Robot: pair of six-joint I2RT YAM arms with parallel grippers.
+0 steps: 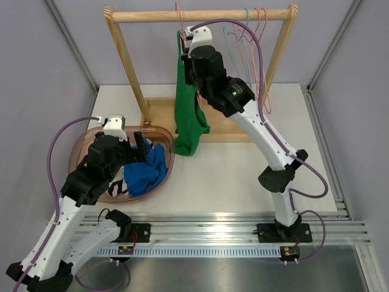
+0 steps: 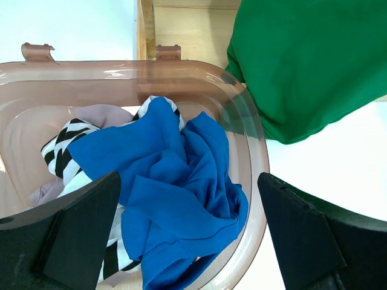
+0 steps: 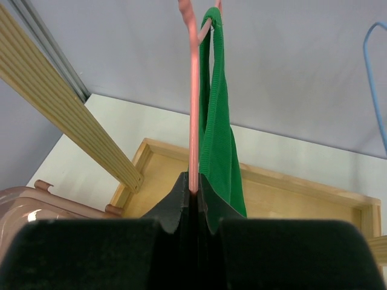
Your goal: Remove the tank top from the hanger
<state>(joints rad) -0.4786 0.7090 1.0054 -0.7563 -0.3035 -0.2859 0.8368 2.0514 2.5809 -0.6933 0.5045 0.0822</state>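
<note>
A green tank top hangs from a pink hanger on the wooden rack's top bar. My right gripper is up beside it. In the right wrist view its jaws are shut on the hanger's thin pink wire, and the tank top's strap runs down just right of the wire. My left gripper stands open over the basket with nothing between its fingers. The tank top's lower hem shows at the upper right of the left wrist view.
A brown translucent basket at the left holds a blue garment and a black-and-white striped one. Several bare hangers hang at the bar's right end. The rack's wooden base tray lies under the tank top.
</note>
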